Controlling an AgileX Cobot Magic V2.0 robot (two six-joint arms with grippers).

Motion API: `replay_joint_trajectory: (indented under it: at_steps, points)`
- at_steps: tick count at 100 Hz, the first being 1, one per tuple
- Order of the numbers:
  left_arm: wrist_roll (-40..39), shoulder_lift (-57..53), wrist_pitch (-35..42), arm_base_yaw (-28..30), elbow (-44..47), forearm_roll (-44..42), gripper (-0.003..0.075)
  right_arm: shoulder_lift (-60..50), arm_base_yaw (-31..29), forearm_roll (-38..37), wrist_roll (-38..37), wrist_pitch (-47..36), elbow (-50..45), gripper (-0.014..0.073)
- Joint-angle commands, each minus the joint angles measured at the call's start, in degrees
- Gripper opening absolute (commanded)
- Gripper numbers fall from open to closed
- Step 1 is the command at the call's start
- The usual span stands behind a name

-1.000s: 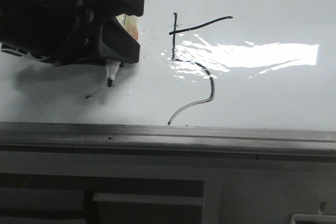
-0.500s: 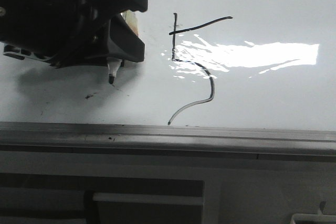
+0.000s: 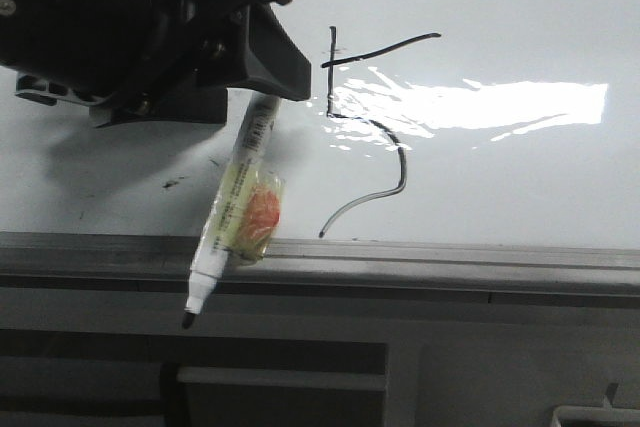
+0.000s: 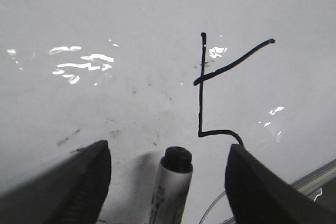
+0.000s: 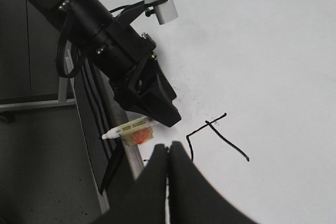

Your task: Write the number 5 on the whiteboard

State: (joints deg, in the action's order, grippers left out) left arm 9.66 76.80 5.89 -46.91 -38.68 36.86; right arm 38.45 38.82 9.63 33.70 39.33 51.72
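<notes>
The number 5 (image 3: 380, 49) is drawn in thin black marker on the whiteboard (image 3: 500, 7), and also shows in the left wrist view (image 4: 200, 103) and the right wrist view (image 5: 227, 140). My left gripper (image 3: 245, 92) hovers over the board left of the figure, jaws wide open. The marker pen (image 3: 235, 212), wrapped in yellowish tape, lies loose and slanted below it, its tip pointing down past the frame rail (image 3: 400, 257). In the left wrist view the pen (image 4: 173, 182) sits between the fingers (image 4: 89, 177), touching neither. My right gripper (image 5: 168, 153) is shut and empty.
The grey metal rail runs along the board's near edge, with grey panelled surfaces (image 3: 480, 367) beyond it. A bright glare patch (image 3: 500, 105) lies right of the figure. Small dark smudges (image 3: 172, 184) mark the board near the left gripper.
The left gripper opened and let go of the marker. The pen slid out and down, from tip on the board to lying across the rail. The gripper shifted slightly right.
</notes>
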Motion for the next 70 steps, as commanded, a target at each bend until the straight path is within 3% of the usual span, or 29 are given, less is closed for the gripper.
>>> replay_joint_trajectory:
  at_steps: [1,43,70]
  points:
    - [-0.1,0.7,5.5,1.4,-0.4,1.3,0.0495,-0.1,-0.5,0.7,-0.1,-4.1,1.4,-0.0063]
    - [0.3,0.2,5.5,1.4,-0.5,1.2,0.0501,-0.1,-0.5,3.1,-0.1,-4.0,1.4,-0.0063]
    - [0.4,-6.5,8.6,1.4,-0.5,-1.0,0.0548,-0.1,-0.5,3.2,-0.1,-4.0,1.4,-0.0063]
